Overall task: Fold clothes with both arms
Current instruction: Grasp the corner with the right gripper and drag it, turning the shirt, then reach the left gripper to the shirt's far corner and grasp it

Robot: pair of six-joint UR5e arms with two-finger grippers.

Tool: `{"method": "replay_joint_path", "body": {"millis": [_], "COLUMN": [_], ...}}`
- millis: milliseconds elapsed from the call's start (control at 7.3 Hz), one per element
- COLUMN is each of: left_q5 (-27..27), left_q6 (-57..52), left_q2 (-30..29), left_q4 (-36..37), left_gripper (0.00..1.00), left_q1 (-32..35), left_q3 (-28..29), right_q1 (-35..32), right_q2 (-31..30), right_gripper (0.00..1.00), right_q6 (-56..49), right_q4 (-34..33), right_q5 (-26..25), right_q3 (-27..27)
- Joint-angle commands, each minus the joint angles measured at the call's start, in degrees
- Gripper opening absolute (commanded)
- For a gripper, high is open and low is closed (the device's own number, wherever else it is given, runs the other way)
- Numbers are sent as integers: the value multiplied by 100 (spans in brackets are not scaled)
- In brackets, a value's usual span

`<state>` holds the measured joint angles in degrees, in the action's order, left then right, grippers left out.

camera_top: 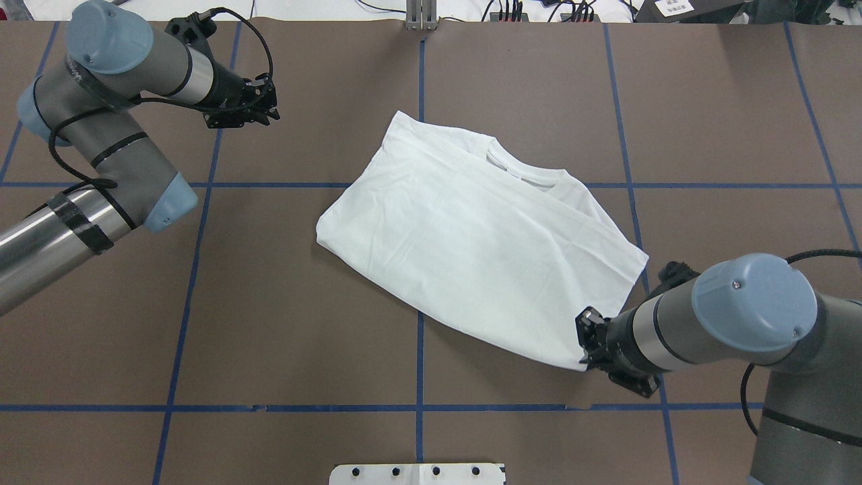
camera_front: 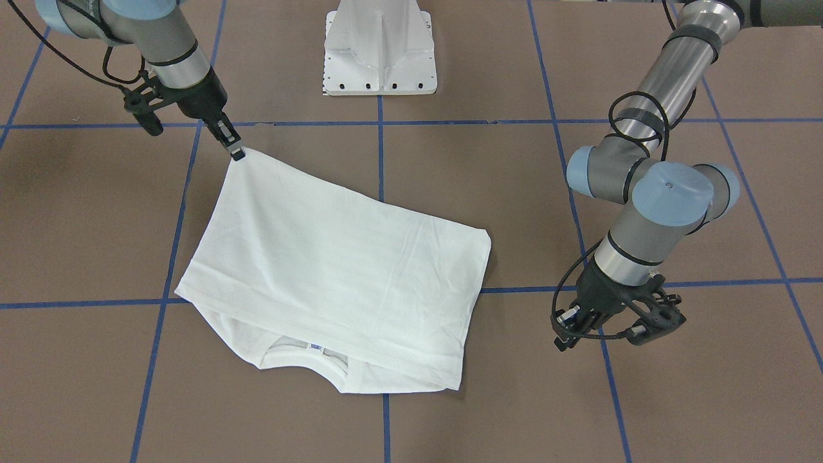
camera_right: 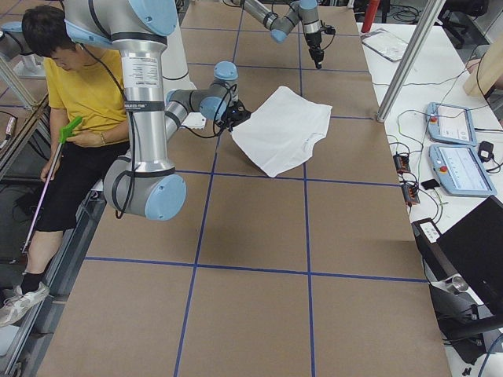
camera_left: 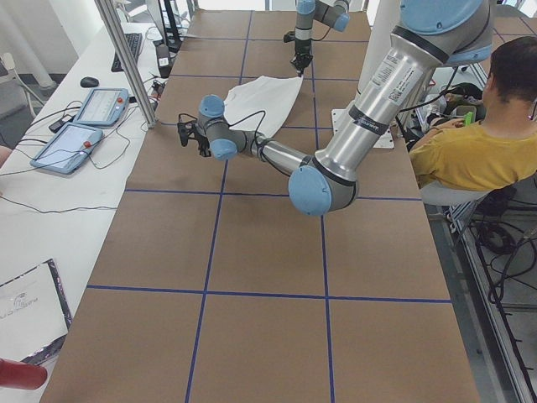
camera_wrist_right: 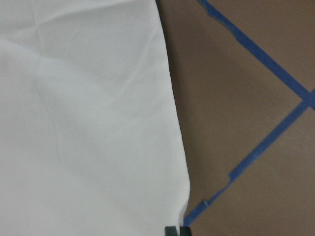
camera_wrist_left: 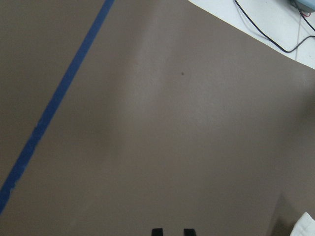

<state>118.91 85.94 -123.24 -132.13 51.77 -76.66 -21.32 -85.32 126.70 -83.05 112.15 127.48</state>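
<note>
The white T-shirt (camera_front: 334, 270) (camera_top: 471, 242) lies folded on the brown table, plain side up. Its ribbed collar (camera_front: 308, 350) (camera_top: 518, 168) peeks out at the edge away from the robot. My right gripper (camera_front: 238, 154) (camera_top: 584, 337) is shut on the shirt's near corner, and the right wrist view shows the white cloth (camera_wrist_right: 88, 123) running down to the closed tips (camera_wrist_right: 177, 230). My left gripper (camera_top: 269, 111) (camera_front: 566, 337) hovers off the shirt's far-left side, over bare table. Its fingertips (camera_wrist_left: 156, 231) stand slightly apart with nothing between them.
The white pedestal base (camera_front: 379, 51) (camera_top: 417, 473) stands at the robot's edge. Blue tape lines (camera_top: 419, 323) grid the brown table. A seated person in a yellow shirt (camera_left: 478, 151) (camera_right: 78, 86) is beside the base. Tablets (camera_left: 84, 117) and cables lie on the white bench beyond the far edge.
</note>
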Motion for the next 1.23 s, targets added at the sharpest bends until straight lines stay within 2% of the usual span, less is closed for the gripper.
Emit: {"method": "replay_joint_path", "body": {"millis": [0,274,685,1096], "left_q5": [404,335,-8,-456], "left_q6": [639,1185,1792,2014], "left_q2": [239,370,773,898], "left_q4": [20,47,99,405], "left_gripper": [36,47,57,57], "left_q1": [-270,-832,-1606,-2239], "left_q3": [-664,-1086,-1656,-1765], "right_q1": [773,1304,1429,1367], "right_q2": [-2,-2,-2,-2], "right_gripper": [0,0,0,0], "right_q6": [841,1118,1172,1172], "right_q4": [-115,-115,-123,-123], "right_q5": [667,606,597,606], "right_q3": [146,137,137,137]}}
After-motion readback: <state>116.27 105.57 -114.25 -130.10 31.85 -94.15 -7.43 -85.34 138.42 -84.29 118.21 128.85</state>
